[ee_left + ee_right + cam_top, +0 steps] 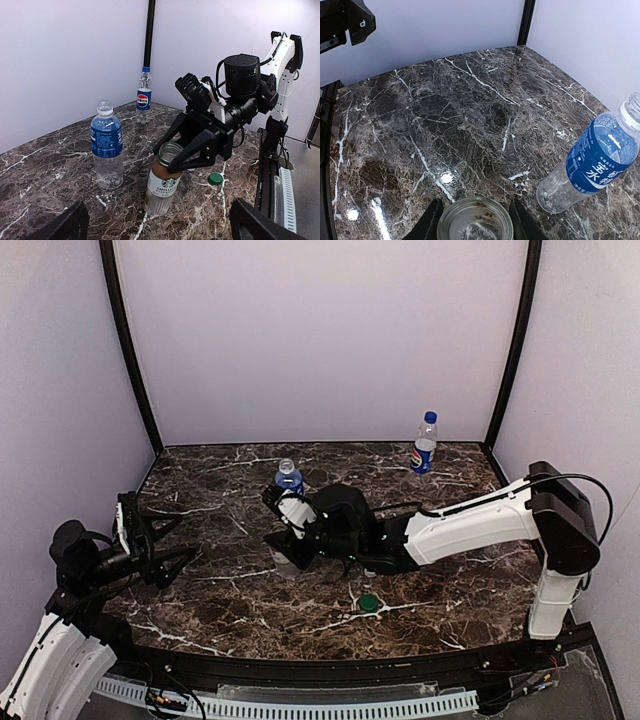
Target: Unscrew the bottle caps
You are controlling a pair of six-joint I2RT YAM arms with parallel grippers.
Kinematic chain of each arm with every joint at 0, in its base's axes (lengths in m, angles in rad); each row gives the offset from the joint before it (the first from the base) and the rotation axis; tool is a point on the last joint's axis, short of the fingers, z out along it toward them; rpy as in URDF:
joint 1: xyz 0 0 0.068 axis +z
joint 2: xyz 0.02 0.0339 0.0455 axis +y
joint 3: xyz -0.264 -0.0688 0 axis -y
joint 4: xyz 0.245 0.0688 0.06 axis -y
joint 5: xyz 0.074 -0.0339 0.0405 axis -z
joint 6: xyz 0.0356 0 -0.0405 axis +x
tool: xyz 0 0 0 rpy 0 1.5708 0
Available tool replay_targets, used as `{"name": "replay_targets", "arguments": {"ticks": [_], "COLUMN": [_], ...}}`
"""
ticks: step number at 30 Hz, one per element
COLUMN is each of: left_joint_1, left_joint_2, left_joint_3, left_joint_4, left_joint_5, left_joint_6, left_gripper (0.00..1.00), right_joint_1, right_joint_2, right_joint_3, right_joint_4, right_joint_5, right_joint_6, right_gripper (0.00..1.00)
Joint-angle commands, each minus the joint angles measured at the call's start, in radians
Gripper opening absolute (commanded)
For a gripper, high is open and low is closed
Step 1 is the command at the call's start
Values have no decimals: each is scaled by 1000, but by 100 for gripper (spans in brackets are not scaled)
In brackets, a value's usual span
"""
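The short brown bottle (164,184) with a pale label stands mid-table with its mouth open, leaning slightly. My right gripper (475,222) is shut on its neck, one finger on each side of the rim (475,216); it also shows in the top view (290,554). The dark green cap (368,603) lies on the table to its right, also in the left wrist view (215,178). A clear blue-label bottle (106,145) stands uncapped beside it. The logo bottle (425,443) at the back right carries its blue cap. My left gripper (168,546) is open and empty at the far left.
The dark marble table (230,615) is enclosed by pale walls with black corner posts (130,350). The right arm (470,520) stretches across the middle from the right. A plain clear bottle is out of view, and the white cap shows partly below the right arm.
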Motion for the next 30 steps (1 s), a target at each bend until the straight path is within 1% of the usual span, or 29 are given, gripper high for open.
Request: {"name": "replay_targets", "arguments": {"ticks": [1, 5, 6, 7, 9, 10, 11, 12, 15, 16, 17, 18, 24, 28, 30], "left_joint_1": [7, 6, 7, 7, 6, 6, 6, 7, 7, 7, 8, 8, 8, 7, 8], "left_joint_2": [4, 3, 3, 3, 3, 3, 3, 1, 0, 0, 0, 0, -2, -6, -8], "left_joint_3": [-13, -13, -13, -13, -14, -14, -14, -14, -14, -14, -14, -14, -14, -15, -14], "left_joint_4": [-20, -19, -19, -19, -18, -18, -17, -16, -15, -14, -15, -14, -14, -13, -13], "left_joint_5": [-1, -1, -1, -1, -1, 0, -1, 0, 2, 3, 4, 4, 5, 14, 18], "left_joint_6": [12, 13, 12, 12, 12, 10, 10, 10, 9, 8, 9, 8, 8, 11, 13], "left_gripper": [99, 99, 99, 99, 99, 99, 99, 99, 99, 99, 99, 99, 99, 99, 99], "right_joint_1": [-5, -6, -5, -5, -5, -5, -5, -6, -6, -5, -6, -5, -5, -7, -17], "right_joint_2": [3, 4, 2, 0, -9, -13, -17, -21, -32, -34, -35, -36, -66, -167, -234], "right_joint_3": [-18, -3, 0, 2, 5, 4, 5, 8, 22, 28, 32, 37, 82, 69, 72], "right_joint_4": [79, 41, 34, 27, 17, 14, 9, 5, -12, -15, -18, -21, -80, -76, -118], "right_joint_5": [2, 4, 9, 16, 31, 39, 45, 51, 58, 60, 59, 56, 50, 31, 32], "right_joint_6": [14, 39, 43, 46, 47, 45, 43, 40, 28, 25, 22, 21, 23, 20, 25], "right_gripper": [0, 0, 1, 15, 46, 58, 67, 74, 84, 89, 96, 98, 99, 99, 99]}}
